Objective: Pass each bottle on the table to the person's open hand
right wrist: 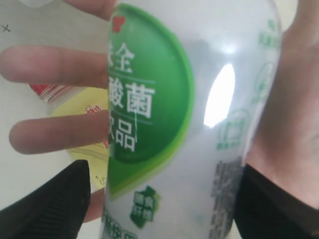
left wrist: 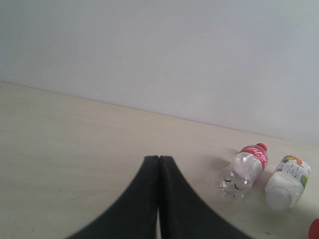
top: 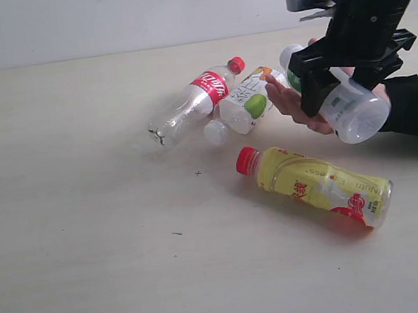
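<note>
Right claw (top: 334,83) is open around green-labelled bottle (top: 355,113) over open hand (top: 289,100)
Left claw (left wrist: 158,199) pressed together.

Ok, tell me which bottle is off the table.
The whitish green-labelled bottle, between the right gripper's open fingers on the person's hand. The other three lie on their sides on the table.

My exterior camera looks down at a slant across the bench (top: 94,273) toward its far edge and the wall (top: 105,18). The left wrist camera sits low, facing that same far edge past its gripper (left wrist: 158,160), and shares the red-labelled bottle (left wrist: 246,167) and fruit-labelled bottle (left wrist: 288,181) with the exterior. The right wrist camera is pressed close to the green-labelled bottle (right wrist: 189,124), which fills it.
</note>
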`<control>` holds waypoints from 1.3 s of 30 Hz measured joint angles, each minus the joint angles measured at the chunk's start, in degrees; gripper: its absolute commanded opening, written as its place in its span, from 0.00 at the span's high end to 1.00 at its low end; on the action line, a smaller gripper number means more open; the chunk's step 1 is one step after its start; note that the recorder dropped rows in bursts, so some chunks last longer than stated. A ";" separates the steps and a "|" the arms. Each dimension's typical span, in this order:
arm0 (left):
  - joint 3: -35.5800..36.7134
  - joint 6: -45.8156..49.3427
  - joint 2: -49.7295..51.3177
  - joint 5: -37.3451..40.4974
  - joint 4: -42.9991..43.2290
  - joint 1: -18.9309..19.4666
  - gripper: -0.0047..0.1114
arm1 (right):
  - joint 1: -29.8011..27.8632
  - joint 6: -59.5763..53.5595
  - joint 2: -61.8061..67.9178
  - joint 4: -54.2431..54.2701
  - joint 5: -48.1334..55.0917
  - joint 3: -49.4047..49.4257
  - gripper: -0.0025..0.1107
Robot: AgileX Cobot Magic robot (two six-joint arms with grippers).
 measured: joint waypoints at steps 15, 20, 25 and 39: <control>0.00 0.00 0.00 0.00 0.00 0.00 0.96 | 0.00 0.00 -3.09 -0.24 -4.03 0.00 0.33; 0.00 0.00 0.00 0.00 0.00 0.00 0.96 | 0.00 -0.33 -8.81 -0.24 -4.44 0.00 0.33; 0.00 0.00 0.00 0.00 0.00 0.00 0.96 | 0.00 -3.03 -16.93 -0.46 -4.33 0.00 0.52; 0.00 0.00 0.00 0.00 0.00 0.00 0.96 | 0.00 -4.52 -60.87 3.18 -11.46 19.52 0.98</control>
